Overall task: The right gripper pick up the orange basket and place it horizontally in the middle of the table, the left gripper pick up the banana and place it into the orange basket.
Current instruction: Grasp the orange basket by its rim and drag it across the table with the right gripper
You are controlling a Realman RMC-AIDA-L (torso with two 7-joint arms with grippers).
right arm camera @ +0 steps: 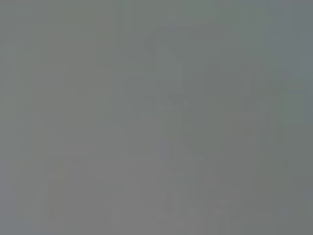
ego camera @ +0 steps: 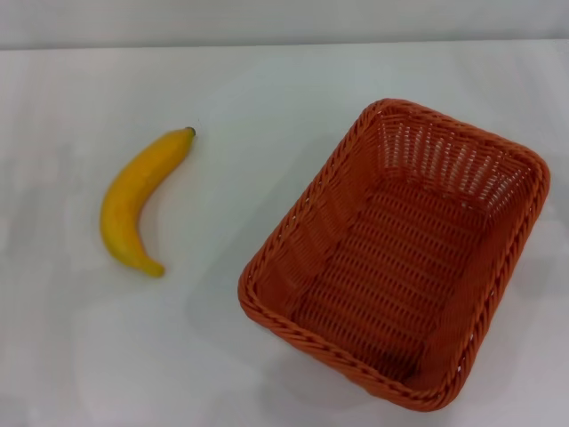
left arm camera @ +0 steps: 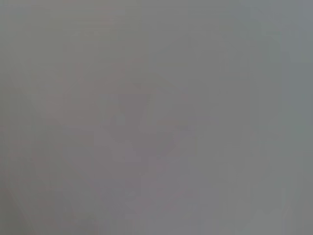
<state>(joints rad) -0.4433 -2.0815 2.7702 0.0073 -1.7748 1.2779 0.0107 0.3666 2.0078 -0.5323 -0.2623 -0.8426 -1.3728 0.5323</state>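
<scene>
Two things lie on the table [ego camera: 267,80]: the orange basket [ego camera: 396,253], skewed, empty, and the banana [ego camera: 138,200] well apart on its left side; neither gripper shows, so their openness cannot be told; a one-sided rim grip could tip the basket.

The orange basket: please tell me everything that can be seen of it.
The orange basket is rectangular with rounded corners, of woven wicker-like material, with a braided rim and openwork sides. It stands upright and empty on the white table, at the robot's right, its long side set at a slant and not horizontal. Its near corner almost reaches the head view's lower edge. The banana lies apart from it, to its left. Nothing touches the basket except the table; no pincer is in sight.
</scene>
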